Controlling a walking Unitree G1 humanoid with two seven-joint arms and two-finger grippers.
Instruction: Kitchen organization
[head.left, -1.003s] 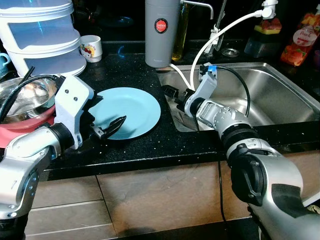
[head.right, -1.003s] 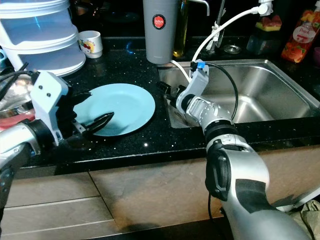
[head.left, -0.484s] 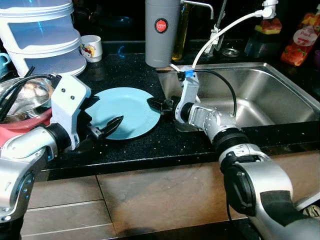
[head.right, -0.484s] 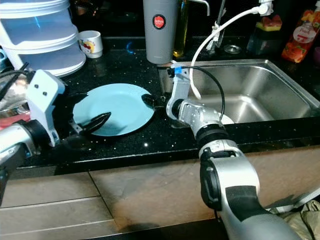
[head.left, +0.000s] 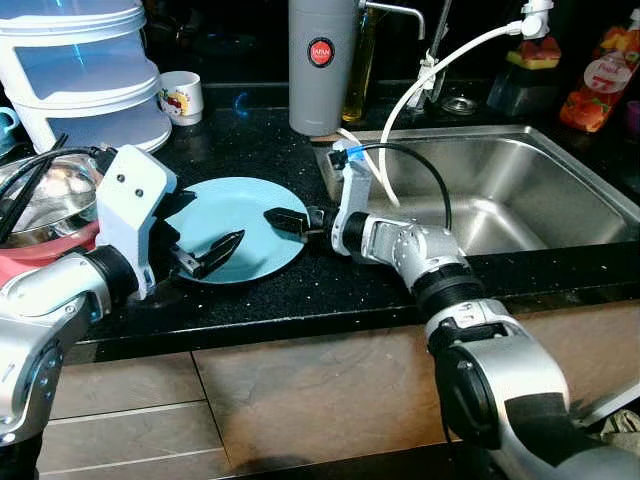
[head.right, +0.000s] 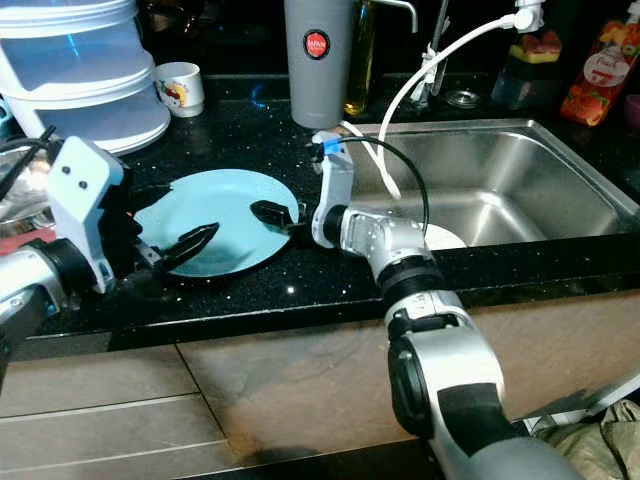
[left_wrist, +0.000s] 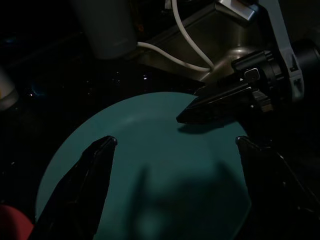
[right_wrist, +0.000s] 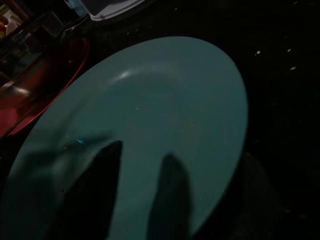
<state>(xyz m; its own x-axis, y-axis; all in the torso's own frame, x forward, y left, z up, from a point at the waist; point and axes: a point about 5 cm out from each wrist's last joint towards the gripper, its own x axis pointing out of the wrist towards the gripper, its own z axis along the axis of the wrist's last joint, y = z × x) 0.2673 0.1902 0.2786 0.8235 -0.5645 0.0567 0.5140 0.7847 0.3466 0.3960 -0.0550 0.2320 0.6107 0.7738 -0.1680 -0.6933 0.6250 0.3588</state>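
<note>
The light blue plate (head.left: 235, 228) lies flat on the black desk (head.left: 300, 290), near its front edge and just left of the sink (head.left: 520, 185). Being round, it has no long axis and points nowhere; its face is turned up.

The left gripper (head.left: 207, 256) sits low over the plate's front-left part, fingers spread wide, holding nothing. In the left wrist view the two fingers stand apart on either side of the plate.

The right gripper (head.left: 285, 220) reaches in from the sink side over the plate's right rim. Its fingers appear wide open and empty; whether they touch the rim cannot be told.

Behind the plate, toward the desk's back edge, stand a grey flask (head.left: 323, 65), a small printed cup (head.left: 181, 96) and a stack of white containers (head.left: 85, 70). A metal bowl on a red tray (head.left: 45, 205) sits at the left edge. A white hose (head.left: 420, 85) curves down into the sink.

Risks, as judged:
- Both grippers converge on one plate; a collision of fingers is possible.
- A push from the right could slide the plate toward the red tray or the front edge.
- A thin grip on a flat, smooth rim may slip, dropping the plate.
</note>
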